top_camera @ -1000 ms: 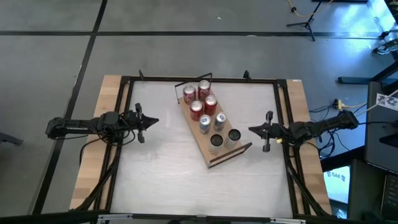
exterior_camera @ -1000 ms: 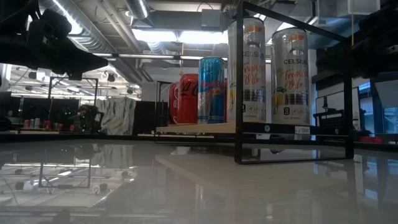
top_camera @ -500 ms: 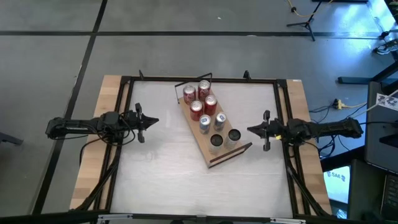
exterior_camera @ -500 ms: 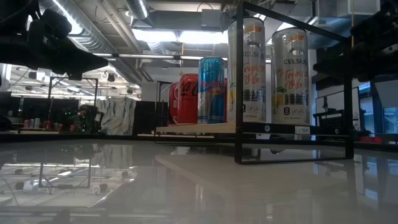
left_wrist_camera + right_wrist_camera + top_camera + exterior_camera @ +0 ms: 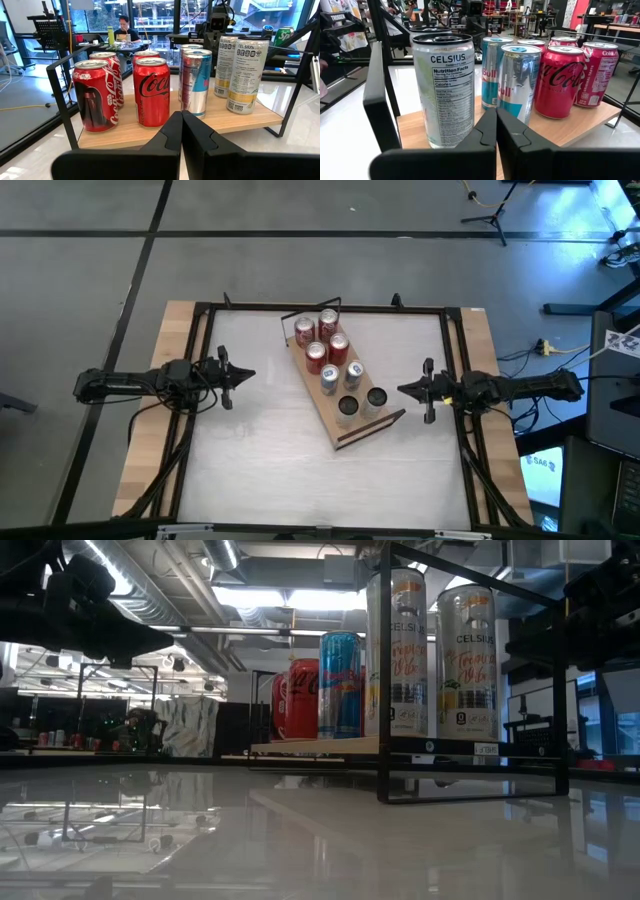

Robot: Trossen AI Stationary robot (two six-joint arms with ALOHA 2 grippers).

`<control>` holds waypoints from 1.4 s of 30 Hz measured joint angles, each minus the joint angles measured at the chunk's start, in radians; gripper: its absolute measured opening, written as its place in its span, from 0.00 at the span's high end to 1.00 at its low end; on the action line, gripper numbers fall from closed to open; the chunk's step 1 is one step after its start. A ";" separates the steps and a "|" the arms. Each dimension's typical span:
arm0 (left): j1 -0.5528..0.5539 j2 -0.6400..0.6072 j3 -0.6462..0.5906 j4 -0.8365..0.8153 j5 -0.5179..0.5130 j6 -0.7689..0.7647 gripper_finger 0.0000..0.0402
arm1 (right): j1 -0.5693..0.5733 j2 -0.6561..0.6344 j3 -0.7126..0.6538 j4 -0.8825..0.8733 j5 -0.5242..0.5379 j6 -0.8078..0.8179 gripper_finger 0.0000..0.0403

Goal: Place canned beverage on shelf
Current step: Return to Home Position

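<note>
With eight cans [image 5: 316, 355] standing on the shelf [image 5: 355, 430] on the worktop [image 5: 260, 450], and the left claw [image 5: 250, 375] and right claw [image 5: 403, 389] flanking it, both empty and pressed together, a careless homing swing by the nearer right claw could topple cans.

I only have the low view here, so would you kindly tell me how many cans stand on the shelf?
Observer: Eight on the shelf: four red cans, two blue cans, two Celsius cans.
Operator: Thanks, and where are the grippers?
Observer: The left gripper hangs well left of the shelf, the right gripper just right of it; neither touches a can.
Operator: Is either holding anything?
Observer: No, the wrist views show both shut and empty.
</note>
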State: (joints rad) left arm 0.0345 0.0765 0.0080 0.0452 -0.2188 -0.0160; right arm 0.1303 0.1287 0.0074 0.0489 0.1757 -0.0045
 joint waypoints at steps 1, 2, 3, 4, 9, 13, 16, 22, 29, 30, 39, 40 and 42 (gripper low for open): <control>0.000 0.000 0.000 0.000 0.000 0.000 1.00 | 0.000 0.000 0.000 0.002 0.000 0.000 1.00; 0.000 0.000 0.000 0.000 0.000 0.000 1.00 | 0.000 0.000 0.000 0.002 -0.001 0.000 1.00; 0.000 0.000 0.000 0.000 0.000 0.000 1.00 | 0.000 0.000 0.000 0.002 -0.002 0.000 1.00; 0.000 0.000 0.000 0.000 0.000 0.000 1.00 | 0.000 0.000 0.000 0.002 -0.002 0.000 1.00; 0.000 0.000 0.000 0.000 0.000 0.000 1.00 | 0.000 0.000 0.000 0.002 -0.003 0.000 1.00; 0.000 0.000 0.000 0.000 0.000 0.000 1.00 | 0.000 0.000 0.000 0.003 -0.003 0.000 1.00; 0.000 0.000 0.000 0.000 0.000 0.000 1.00 | 0.000 0.000 0.000 0.003 -0.003 0.000 1.00; 0.000 0.000 0.000 0.000 0.000 0.000 1.00 | 0.000 0.000 0.000 0.003 -0.003 0.000 1.00; 0.000 0.000 0.000 0.000 0.000 0.000 1.00 | 0.000 -0.005 0.000 0.003 -0.004 0.000 1.00; 0.000 0.000 0.000 0.000 0.000 0.000 1.00 | 0.000 -0.011 0.000 0.003 -0.004 0.000 1.00; -0.001 -0.056 0.001 0.000 0.000 0.000 1.00 | 0.000 -0.088 0.000 0.003 -0.004 0.000 1.00; -0.001 -0.067 0.001 0.002 -0.001 0.000 1.00 | 0.000 -0.094 0.000 0.003 -0.004 0.000 1.00; 0.000 -0.075 0.001 0.006 -0.001 0.000 1.00 | 0.000 -0.106 0.000 0.003 -0.004 0.000 1.00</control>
State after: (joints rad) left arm 0.0341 0.0020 0.0088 0.0509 -0.2195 -0.0158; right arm 0.1303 0.0228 0.0074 0.0514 0.1715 -0.0048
